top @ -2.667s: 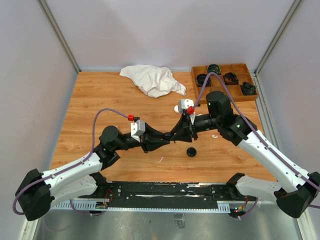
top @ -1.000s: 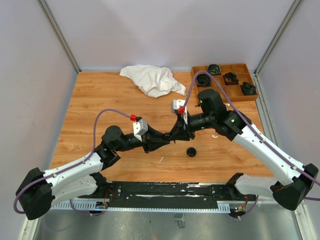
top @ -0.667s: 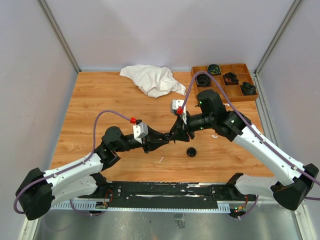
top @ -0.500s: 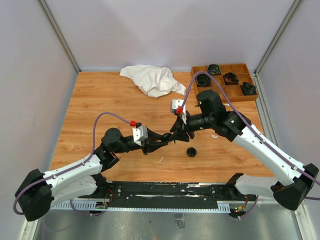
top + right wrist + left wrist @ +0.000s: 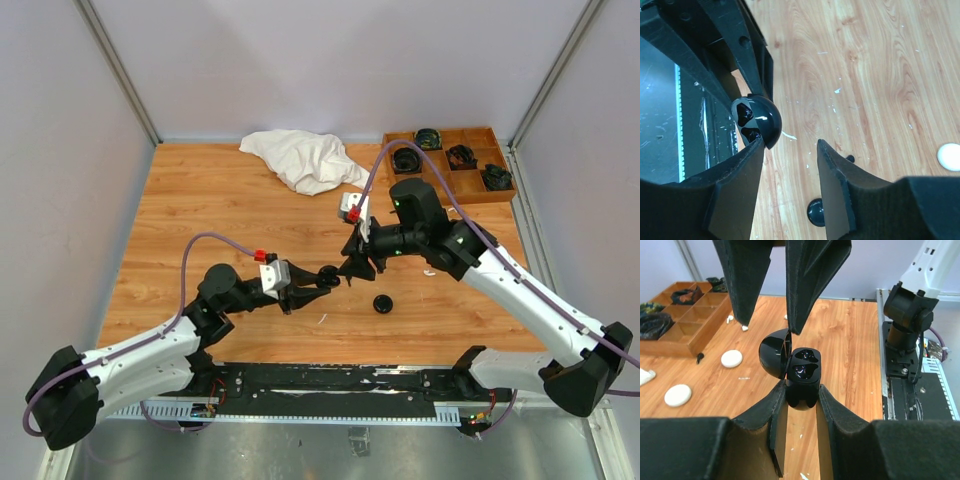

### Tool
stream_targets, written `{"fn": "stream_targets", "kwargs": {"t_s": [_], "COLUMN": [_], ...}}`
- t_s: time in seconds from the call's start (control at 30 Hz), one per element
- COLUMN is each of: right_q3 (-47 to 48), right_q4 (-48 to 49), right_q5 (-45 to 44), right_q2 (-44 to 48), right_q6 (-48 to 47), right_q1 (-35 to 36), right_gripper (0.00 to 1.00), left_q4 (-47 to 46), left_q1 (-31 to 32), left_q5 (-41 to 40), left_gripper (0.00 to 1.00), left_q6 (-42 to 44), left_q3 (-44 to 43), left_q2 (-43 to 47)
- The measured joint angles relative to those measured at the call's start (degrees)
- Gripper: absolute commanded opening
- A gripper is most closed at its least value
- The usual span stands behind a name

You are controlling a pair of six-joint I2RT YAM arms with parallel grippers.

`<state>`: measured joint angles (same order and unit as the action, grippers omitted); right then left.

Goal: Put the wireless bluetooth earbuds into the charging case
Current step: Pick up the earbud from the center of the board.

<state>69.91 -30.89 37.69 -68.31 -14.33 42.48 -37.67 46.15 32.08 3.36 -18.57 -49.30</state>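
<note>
Legible text, labels, brands, numbers, signs: none is showing in any view. Charging case [image 5: 802, 382], glossy black: bearing no readable marking. Wooden compartment tray [image 5: 465, 130] and tabletop [image 5: 200, 220]: likewise showing no lettering.

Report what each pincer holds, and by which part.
Left pincer clamps the open black charging case by its lower body. Right pincer holds nothing, jaws apart beside it.

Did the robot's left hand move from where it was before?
Yes. The left gripper, shut on the black charging case, has moved lower toward the table, with only a slight shift sideways.
</note>
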Motion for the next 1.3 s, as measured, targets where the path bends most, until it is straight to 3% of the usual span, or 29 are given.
{"fn": "stream_targets", "kwargs": {"t_s": [0.2, 0.57, 0.8, 1.1, 1.3], "right_q3": [0.00, -3.34, -4.11, 5.20, 7.41], "right_q4": [0.37, 1.03, 0.20, -7.48, -9.11], "right_q5": [-5.75, -21.24, -25.49, -30.51, -30.69], "right_q2": [-0.17, -6.01, -12.85, -30.38, -36.79], "right_q6": [0.98, 8.33, 13.07, 17.70, 20.24], "right_q1": [0.00, 0.00, 0.00, 0.00, 0.00], "right_gripper": [0.59, 0.58, 0.57, 0.53, 0.50], "left_q4": [-1.92, -12.20, -15.17, -14.93, -14.47], "left_q1": [0.00, 0.00, 0.00, 0.00, 0.00], "left_q5": [-6.58, -19.52, -21.88, -23.04, -23.06], "left_gripper": [0.00, 0.00, 0.00, 0.00, 0.00], "left_q6": [-3.52, -10.62, -10.05, -8.33, -8.28], "left_q3": [4.15, 16.59, 17.97, 18.03, 18.03], "left_q2": [0.44, 0.57, 2.10, 4.63, 5.99]}}
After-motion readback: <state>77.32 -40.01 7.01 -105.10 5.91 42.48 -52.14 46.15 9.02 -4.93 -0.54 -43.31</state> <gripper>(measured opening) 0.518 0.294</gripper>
